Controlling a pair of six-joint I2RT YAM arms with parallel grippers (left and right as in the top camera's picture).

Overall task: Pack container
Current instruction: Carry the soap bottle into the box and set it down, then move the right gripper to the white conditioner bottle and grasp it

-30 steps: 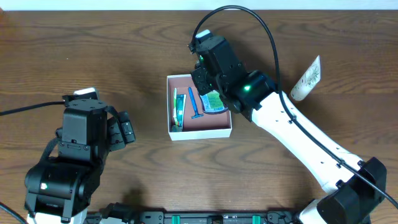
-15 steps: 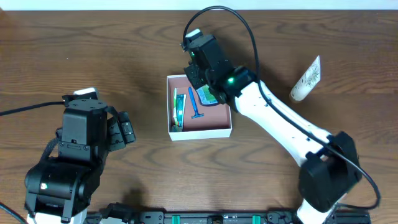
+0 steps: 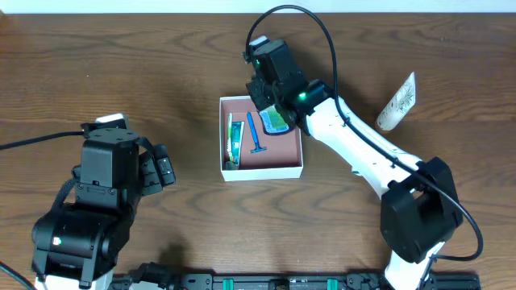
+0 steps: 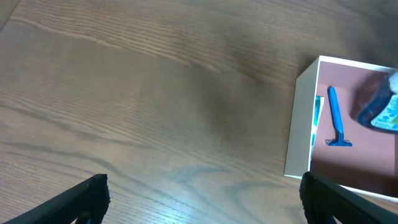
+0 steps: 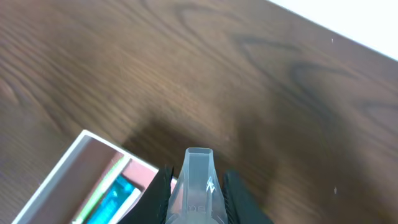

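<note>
The container, a shallow white-walled box with a pink bottom, stands at the table's middle. Inside lie a green-and-white tube and a blue razor. My right gripper is over the box's far right corner, shut on a blue-green pouch. The pouch's clear crimped end sticks up between the fingers. My left gripper is open and empty to the left of the box; its view shows the box wall, razor and pouch.
A white packet with a leaf print lies at the far right of the table. The right arm's black cable arcs over the far side. Bare wooden tabletop lies between the left gripper and the box.
My right gripper has swung with the pouch toward the box's far right corner. The box has shifted slightly to the right. The left arm has not moved.
</note>
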